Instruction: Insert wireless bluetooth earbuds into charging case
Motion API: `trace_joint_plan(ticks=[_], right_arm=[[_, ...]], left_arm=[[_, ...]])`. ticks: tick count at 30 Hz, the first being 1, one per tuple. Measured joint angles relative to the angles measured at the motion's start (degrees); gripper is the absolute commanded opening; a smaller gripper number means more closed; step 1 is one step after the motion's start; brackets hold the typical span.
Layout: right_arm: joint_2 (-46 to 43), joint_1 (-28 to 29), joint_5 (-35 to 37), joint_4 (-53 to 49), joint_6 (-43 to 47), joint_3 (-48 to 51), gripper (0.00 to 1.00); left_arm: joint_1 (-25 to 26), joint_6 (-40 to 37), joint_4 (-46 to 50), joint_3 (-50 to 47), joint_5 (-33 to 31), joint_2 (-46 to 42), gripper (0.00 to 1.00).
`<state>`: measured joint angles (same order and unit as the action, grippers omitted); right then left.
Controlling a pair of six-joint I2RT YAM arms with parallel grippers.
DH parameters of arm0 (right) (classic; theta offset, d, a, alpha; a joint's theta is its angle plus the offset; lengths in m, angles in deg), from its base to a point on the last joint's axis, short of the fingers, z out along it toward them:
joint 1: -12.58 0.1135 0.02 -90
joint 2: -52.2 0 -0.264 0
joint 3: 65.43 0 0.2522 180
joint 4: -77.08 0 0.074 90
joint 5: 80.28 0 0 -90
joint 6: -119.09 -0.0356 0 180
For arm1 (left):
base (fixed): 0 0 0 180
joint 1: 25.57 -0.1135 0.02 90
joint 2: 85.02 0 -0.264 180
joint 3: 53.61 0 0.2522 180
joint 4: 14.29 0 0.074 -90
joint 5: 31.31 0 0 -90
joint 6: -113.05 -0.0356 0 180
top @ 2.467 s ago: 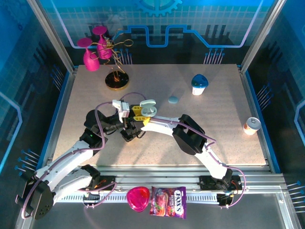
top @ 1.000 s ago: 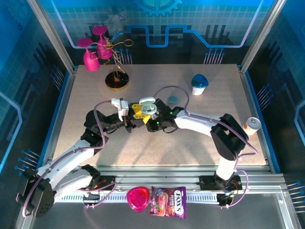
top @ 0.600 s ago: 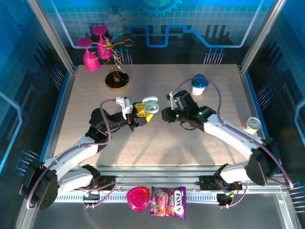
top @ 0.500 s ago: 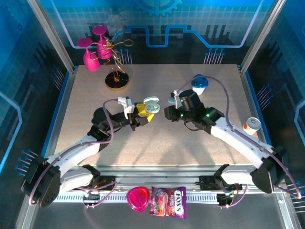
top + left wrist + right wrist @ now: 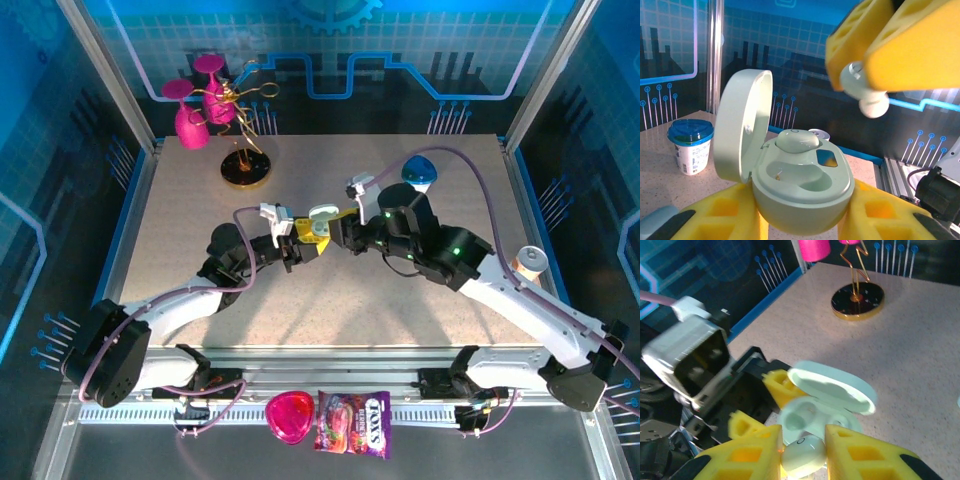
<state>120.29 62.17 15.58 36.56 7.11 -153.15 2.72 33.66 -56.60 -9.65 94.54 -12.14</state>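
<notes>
In the middle of the table [image 5: 170, 230], the two arms meet tip to tip. The left gripper [image 5: 303, 247] is closed on the charging case [image 5: 322, 220]. It has one yellow finger [image 5: 722, 216] on each side of the round bottom.

The case is open, and its lid [image 5: 742, 131] stands up on the left in the left wrist view. Inside, one earbud [image 5: 796, 140] sits in its socket at the back. The hollow [image 5: 807, 176] in front of it is bare.

The right gripper [image 5: 802, 437] is almost closed. It pinches the other earbud [image 5: 801, 454] between its yellow fingers [image 5: 860, 452]. This earbud hangs just above the open case, close to it but not touching.

A white tub with a blue lid [image 5: 418, 172] stands behind the right arm, well away from the case. At the far left corner are two pink cups [image 5: 190, 112] and a gold wire stand [image 5: 245, 168]. A small can [image 5: 528, 263] sits near the right edge. A candy bag [image 5: 352, 410] and a pink thing [image 5: 288, 416] lie on the front rail.
</notes>
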Motion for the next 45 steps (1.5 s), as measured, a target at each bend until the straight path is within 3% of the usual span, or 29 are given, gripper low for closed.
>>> trace_joint_plan(ticks=[12, 45], right_arm=[[7.26, 3.26, 2.99, 2.40, 4.94, -3.63, 0.27], [5.77, 2.47, 2.47, 11.82, 4.42, 1.16, 0.27]], left_arm=[[0.00, 1.51, -0.87, -0.04, -0.55, 0.22, 0.28], [0.00, 5.86, -1.22, -0.04, -1.77, -3.13, 0.28]])
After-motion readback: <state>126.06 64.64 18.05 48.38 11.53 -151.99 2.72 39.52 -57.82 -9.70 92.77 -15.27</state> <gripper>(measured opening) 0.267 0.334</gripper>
